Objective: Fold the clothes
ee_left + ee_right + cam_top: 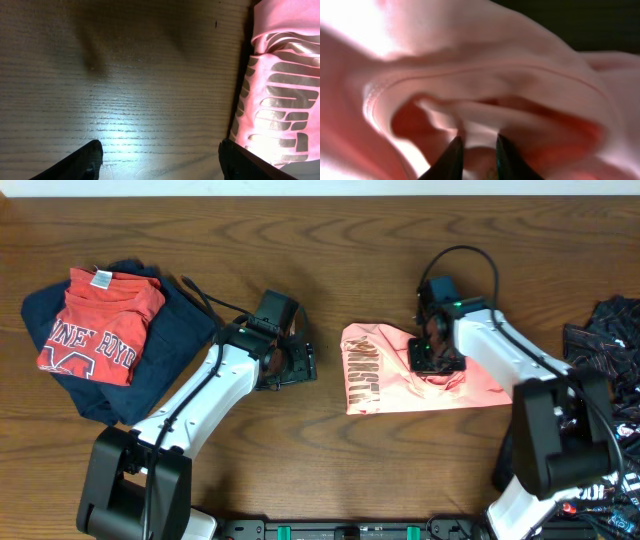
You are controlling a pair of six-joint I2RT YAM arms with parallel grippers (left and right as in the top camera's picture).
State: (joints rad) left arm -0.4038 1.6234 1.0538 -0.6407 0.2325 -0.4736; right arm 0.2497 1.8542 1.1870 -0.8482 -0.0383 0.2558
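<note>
Right pincer [477,155] nearly pressed together, opening over a raised fold of the salmon-pink cloth T-shirt with metallic brown lettering [390,388]. Dark fingertips [451,159] have cloth bunched beneath and all around them; the wrist view is blurry. In overhead this pincer sits on the shirt's upper middle, near its top edge. The shirt lies flattened and part-folded on the brown wood-grain counter [330,240], lettering running along its left end. Left pincer [160,162] spread wide over bare counter just left of the pink shirt; it does not touch the wood. The shirt's lettered edge shows at the right of its wrist view, just beside the right finger, not touching it. Well left of the pink shirt: folded red T-shirt with white lettering [95,330], lying on top of a rumpled navy blue garment [175,345]. Well right of the pink shirt, at the counter's edge: heap of black patterned fabric [605,340], partly hidden behind the right arm.
</note>
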